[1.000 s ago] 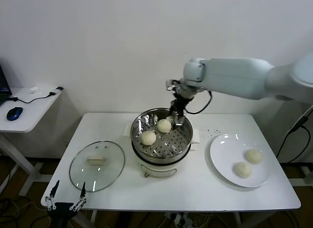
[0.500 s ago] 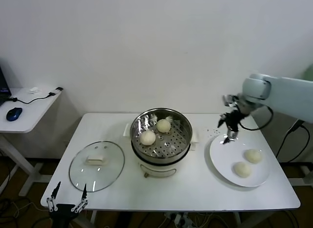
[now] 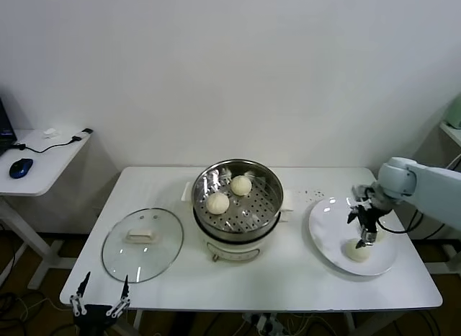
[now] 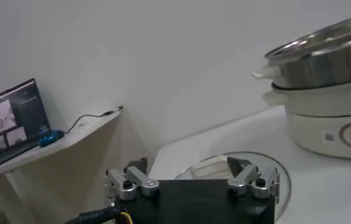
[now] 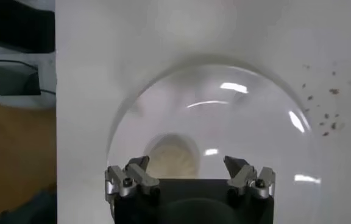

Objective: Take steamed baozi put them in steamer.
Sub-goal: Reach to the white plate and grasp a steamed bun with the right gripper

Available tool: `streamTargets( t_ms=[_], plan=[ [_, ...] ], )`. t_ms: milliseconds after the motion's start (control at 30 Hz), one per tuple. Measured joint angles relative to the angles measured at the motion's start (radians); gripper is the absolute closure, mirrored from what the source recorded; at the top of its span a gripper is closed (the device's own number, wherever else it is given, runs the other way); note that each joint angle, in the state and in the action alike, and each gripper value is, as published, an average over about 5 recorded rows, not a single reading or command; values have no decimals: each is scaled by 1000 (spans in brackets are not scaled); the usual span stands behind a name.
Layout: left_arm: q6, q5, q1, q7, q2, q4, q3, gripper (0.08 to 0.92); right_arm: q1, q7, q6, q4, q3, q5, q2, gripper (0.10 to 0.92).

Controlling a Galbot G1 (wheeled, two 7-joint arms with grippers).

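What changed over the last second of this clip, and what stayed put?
The right gripper swung from the steamer's far rim across to the white plate and came down, open and empty, over the nearer baozi; the other plate bun is now hidden behind it. Unchanged: two baozi in the steamer, the glass lid, and the left gripper, open below the table's near edge.

The right gripper (image 3: 365,231) has left the steamer (image 3: 238,199) and now hangs, jaws apart, over the white plate (image 3: 328,231), above a baozi (image 3: 355,250).

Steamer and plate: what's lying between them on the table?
Only bare table with a few dark specks, in the head view, between steamer and plate.
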Motion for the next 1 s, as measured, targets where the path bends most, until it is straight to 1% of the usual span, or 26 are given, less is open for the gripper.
streamTargets(
  t_ms=[467,700,1000],
  plan=[
    [-1,16,-2,-1,-5,7,0,177,-129,-10,12,-80,104,-80,25,207],
    [-2,17,-2,-1,-6,10,-2,177,-149,-15,15,-94,119,-93,27,294],
    [-3,20,-2,-2,-7,10,1,177,-153,-25,27,-107,129,-99,34,364]
  ],
)
